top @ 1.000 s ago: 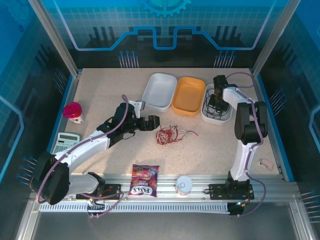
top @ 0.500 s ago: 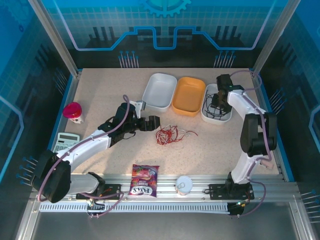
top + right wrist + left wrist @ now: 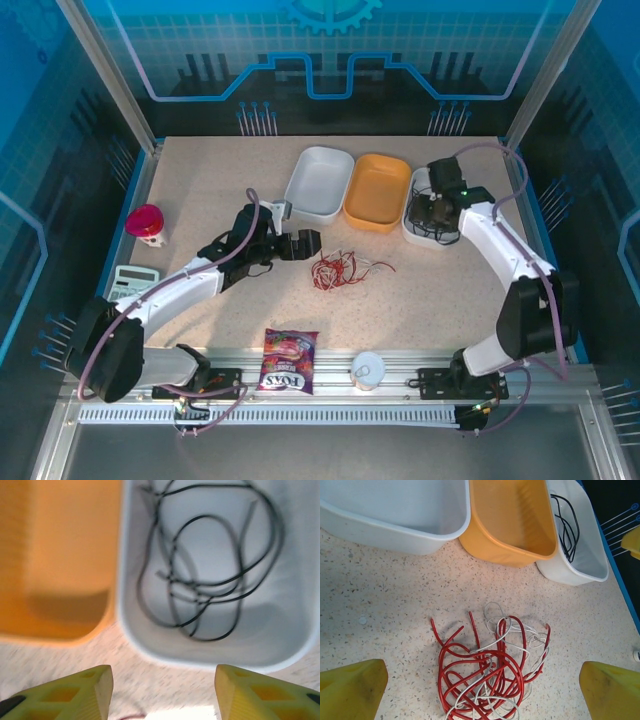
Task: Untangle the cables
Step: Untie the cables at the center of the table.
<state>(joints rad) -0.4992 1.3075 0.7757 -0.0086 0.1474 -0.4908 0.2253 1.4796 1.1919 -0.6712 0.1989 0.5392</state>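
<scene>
right claw (image 3: pixel 162 672): jaws apart, nothing between them; I have it over the near rim of the small white tub (image 3: pixel 280 640).
black cables (image 3: pixel 197 591): loose coil lying inside that tub, clear of my fingers.
left claw (image 3: pixel 481 666): spread wide and empty, hanging just above the red and white tangle (image 3: pixel 490 677).
tangle: on the bare table (image 3: pixel 385 595), in front of the orange tub (image 3: pixel 510 525) and the big white tub (image 3: pixel 395 510). Both look empty. Red and whitish strands are looped through each other.
step: I judge the black is sorted. Splitting red from white is in hand, with no grasp made yet.
next move: I reckon I lower the left claw onto one free red end at the heap's edge, close on that single strand and draw it out slowly. The right claw should come across to pin the rest.
risk: the strands are thin, so I could pinch two or drag the whole clump.
</scene>
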